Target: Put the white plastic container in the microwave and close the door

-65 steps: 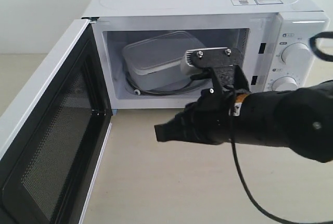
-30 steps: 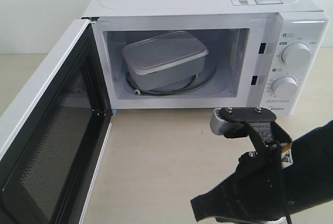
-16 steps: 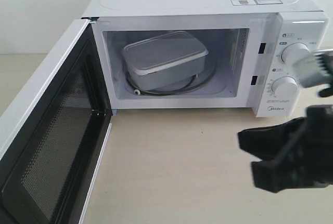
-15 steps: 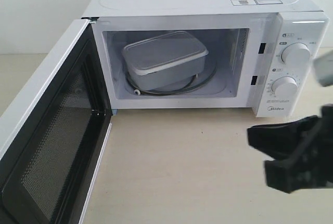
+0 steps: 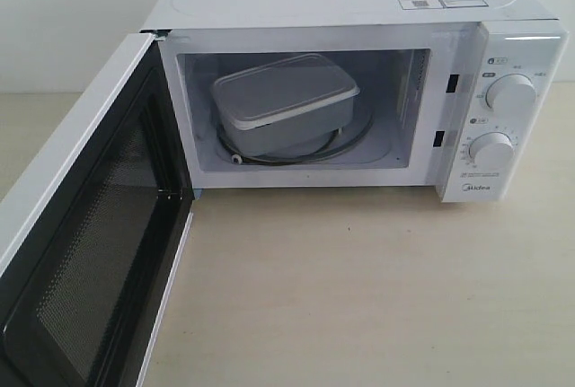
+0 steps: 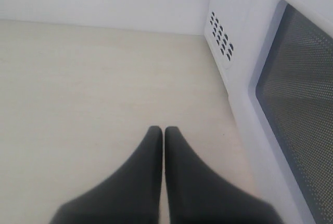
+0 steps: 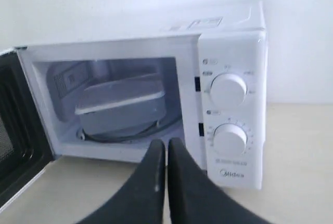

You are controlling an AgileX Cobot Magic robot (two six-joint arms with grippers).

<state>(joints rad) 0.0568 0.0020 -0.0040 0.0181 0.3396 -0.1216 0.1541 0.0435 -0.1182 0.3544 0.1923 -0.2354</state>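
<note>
The white plastic container (image 5: 283, 104) sits inside the microwave (image 5: 359, 10) on the turntable ring, lid on; the right wrist view also shows the container (image 7: 122, 104) in the cavity. The door (image 5: 85, 252) hangs wide open toward the lower left, its mesh window facing the cavity. No arm shows in the exterior view. My right gripper (image 7: 166, 143) is shut and empty, held back from the microwave (image 7: 234, 78) front. My left gripper (image 6: 163, 130) is shut and empty over the table, beside the outer face of the door (image 6: 296, 109).
Two round dials (image 5: 510, 93) sit on the microwave's right panel. The beige tabletop (image 5: 359, 288) stretches in front of the oven. A white wall stands behind.
The right arm drew back from the cavity, swung up and right, and left the exterior view. The container stays inside the microwave; the door has not moved.
</note>
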